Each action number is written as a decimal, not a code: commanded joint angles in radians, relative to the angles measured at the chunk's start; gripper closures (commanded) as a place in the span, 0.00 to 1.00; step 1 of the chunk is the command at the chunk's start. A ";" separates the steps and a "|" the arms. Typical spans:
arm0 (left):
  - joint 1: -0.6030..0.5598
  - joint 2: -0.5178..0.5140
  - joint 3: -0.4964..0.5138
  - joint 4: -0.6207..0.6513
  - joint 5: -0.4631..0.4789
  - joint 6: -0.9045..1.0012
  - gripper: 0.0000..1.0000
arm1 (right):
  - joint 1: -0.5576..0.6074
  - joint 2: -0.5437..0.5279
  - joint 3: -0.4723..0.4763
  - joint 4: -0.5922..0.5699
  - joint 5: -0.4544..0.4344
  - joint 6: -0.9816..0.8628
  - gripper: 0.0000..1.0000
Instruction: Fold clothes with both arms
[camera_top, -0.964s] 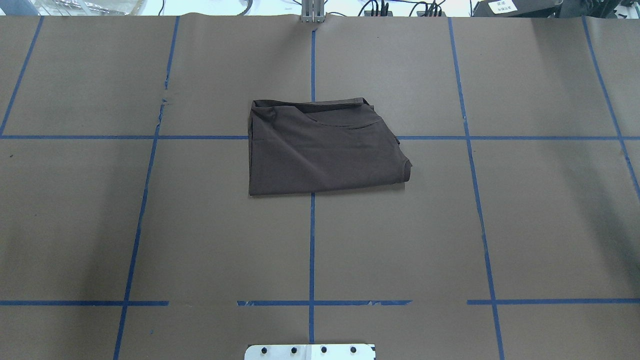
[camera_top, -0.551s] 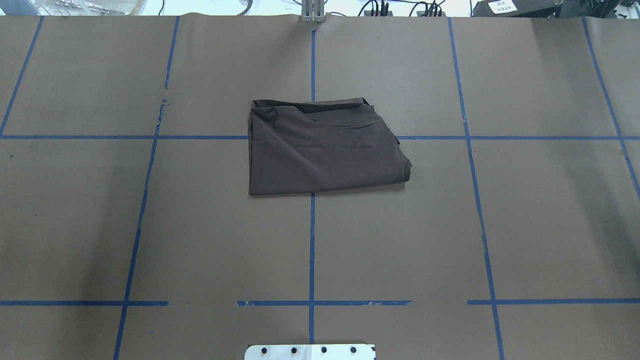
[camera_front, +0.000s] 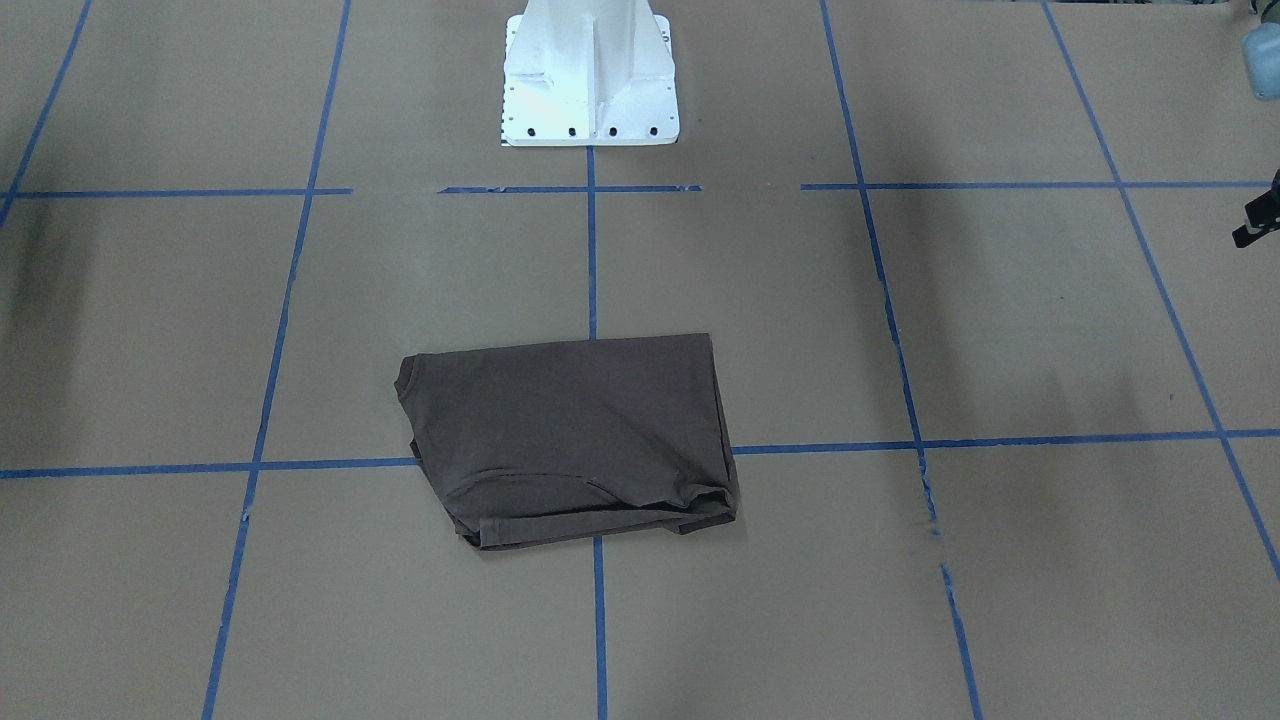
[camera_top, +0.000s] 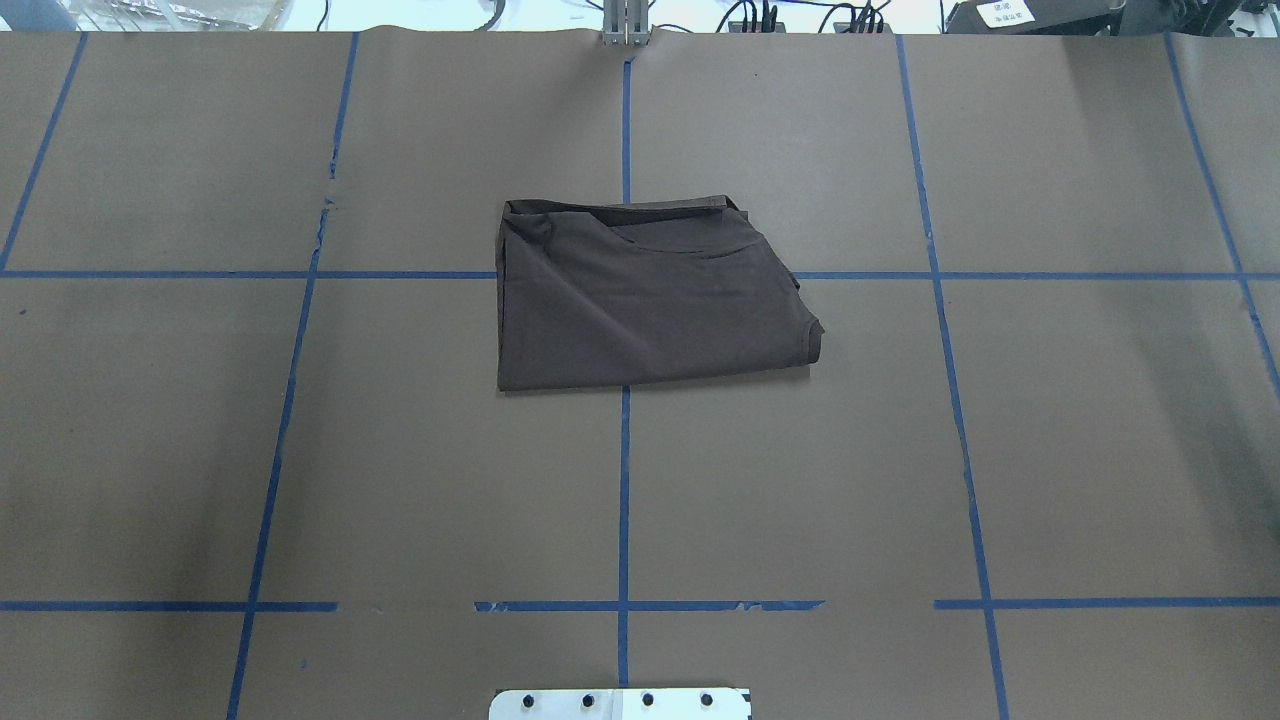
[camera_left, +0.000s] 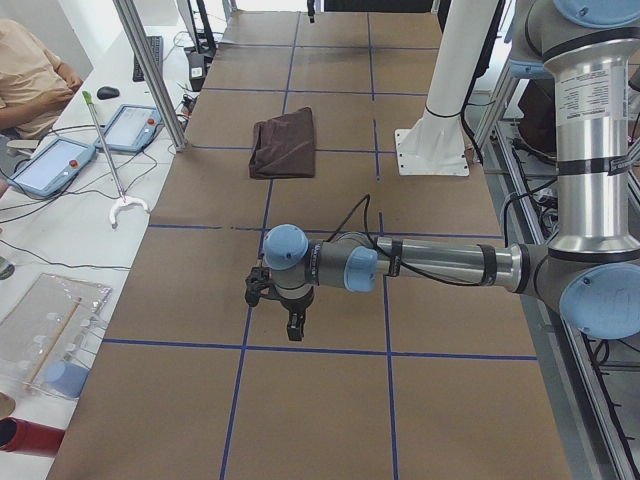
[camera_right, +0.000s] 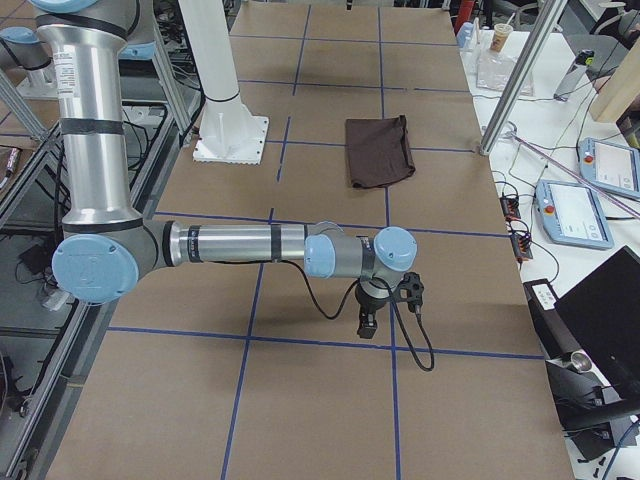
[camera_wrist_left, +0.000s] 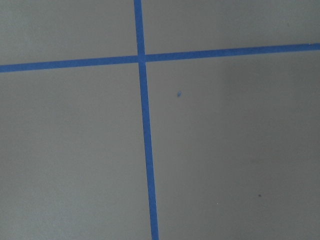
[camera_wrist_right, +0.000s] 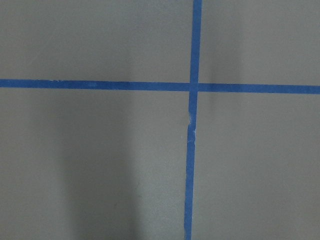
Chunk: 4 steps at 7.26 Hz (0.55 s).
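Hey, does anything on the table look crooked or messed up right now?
The folded shirt sits askew: its edge on the robot's right slants out to a jutting corner, and lower layers peek out along the far edge. The blue tape line nearest the base has gaps. Nothing else stands out.

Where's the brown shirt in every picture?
Front-facing: shirt just below and left of centre.
Overhead: shirt in the upper middle.
Exterior left: shirt far off, top middle.
Exterior right: shirt far off, top middle.
Left wrist: not there.
Right wrist: not there.
Landmark: the white base, facing the shirt along the blue tape line.
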 joint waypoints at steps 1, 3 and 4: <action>0.002 -0.019 0.029 -0.031 0.001 0.006 0.00 | 0.000 0.000 0.008 0.000 -0.001 -0.002 0.00; 0.002 -0.026 0.028 -0.036 -0.001 -0.004 0.00 | 0.000 0.005 0.024 0.000 -0.001 -0.001 0.00; 0.002 -0.040 0.040 -0.036 -0.003 -0.005 0.00 | 0.000 0.000 0.031 0.000 0.001 -0.001 0.00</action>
